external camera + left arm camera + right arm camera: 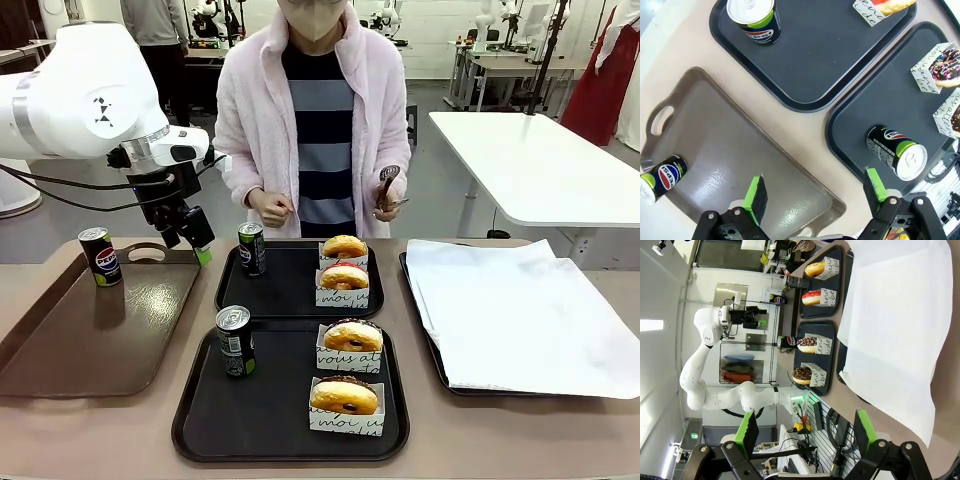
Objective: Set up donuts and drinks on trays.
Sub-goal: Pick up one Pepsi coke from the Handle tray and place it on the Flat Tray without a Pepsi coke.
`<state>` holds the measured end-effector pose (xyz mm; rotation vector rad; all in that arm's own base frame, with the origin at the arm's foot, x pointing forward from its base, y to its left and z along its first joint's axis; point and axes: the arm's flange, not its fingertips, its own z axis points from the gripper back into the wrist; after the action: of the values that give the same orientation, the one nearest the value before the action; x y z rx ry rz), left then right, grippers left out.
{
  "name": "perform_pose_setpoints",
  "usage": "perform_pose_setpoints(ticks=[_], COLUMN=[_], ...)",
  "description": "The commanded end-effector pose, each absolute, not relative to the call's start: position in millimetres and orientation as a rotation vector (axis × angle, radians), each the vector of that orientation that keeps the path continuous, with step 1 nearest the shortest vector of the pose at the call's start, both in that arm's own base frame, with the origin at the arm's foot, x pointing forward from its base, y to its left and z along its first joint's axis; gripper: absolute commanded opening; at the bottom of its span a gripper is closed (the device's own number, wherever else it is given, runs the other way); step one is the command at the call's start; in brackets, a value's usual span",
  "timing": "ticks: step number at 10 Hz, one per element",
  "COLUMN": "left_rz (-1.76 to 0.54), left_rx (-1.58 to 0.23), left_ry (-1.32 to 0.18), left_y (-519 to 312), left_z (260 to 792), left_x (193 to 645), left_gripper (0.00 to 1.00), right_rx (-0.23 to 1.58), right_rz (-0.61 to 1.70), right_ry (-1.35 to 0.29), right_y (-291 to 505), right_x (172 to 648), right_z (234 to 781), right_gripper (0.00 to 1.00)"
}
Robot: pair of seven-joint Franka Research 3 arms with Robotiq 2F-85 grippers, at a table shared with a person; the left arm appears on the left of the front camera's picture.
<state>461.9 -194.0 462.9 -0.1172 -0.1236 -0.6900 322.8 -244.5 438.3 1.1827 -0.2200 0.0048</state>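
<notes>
Far left: glossy brown handled tray [60, 345], one Pepsi can [99, 256] upright at its far corner. Above that tray's far right corner: left gripper [192, 243], jaws spread wide, empty, green pads [756, 197] hovering over the tray's edge and the bare table (per the left wrist view). Centre, far side: black square tray [285, 290] carrying a second can [251, 248] at its far left and two boxed donuts, yellow-glazed [344, 247] behind pink-red [344, 277], along its right side. Centre, near side: second black tray [265, 415], just apart from the first, carrying a third can [235, 340] at its far left and two boxed donuts, both chocolate-topped [345, 396], along its right side. Behind the trays: person's hands [270, 208] held at waist height, a dark object in one (identity unclear). Right: tray lined with white paper [520, 310]. In the right wrist view: right gripper [807, 432], fingers spread wide, nothing between them, well clear of the table.
</notes>
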Motion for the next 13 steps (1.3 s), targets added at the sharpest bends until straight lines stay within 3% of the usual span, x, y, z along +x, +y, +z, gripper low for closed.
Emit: perform_pose_setpoints(ticks=[1,4,7,9,10,13], left_rz=[-0.689,-0.629,-0.518,-0.461,-0.521,-0.521], left_rx=[-0.117,0.068,0.076,0.044,0.048,0.048], left_ry=[-0.123,-0.168,-0.183,-0.243,-0.177,-0.177], left_y=[-193.6,-140.9,-75.7,-52.2,-70.1,-70.1], left_z=[462.7,461.4,460.3,463.6,461.7,461.7], left_x=[462.0,405.7,361.5,350.0,362.4,362.4], left_gripper=[1.0,1.0,1.0,1.0,1.0,1.0], right_rx=[1.179,1.179,1.179,1.179,1.179,1.179], right_rz=[0.008,0.008,0.008,0.008,0.008,0.008], right_ry=[-0.222,-0.222,-0.222,-0.222,-0.222,-0.222], right_y=[-244.0,-244.0,-244.0,-244.0,-244.0,-244.0], right_x=[321.6,321.6,321.6,321.6,321.6,321.6], right_z=[438.0,438.0,438.0,438.0,438.0,438.0], right_gripper=[1.0,1.0,1.0,1.0,1.0,1.0])
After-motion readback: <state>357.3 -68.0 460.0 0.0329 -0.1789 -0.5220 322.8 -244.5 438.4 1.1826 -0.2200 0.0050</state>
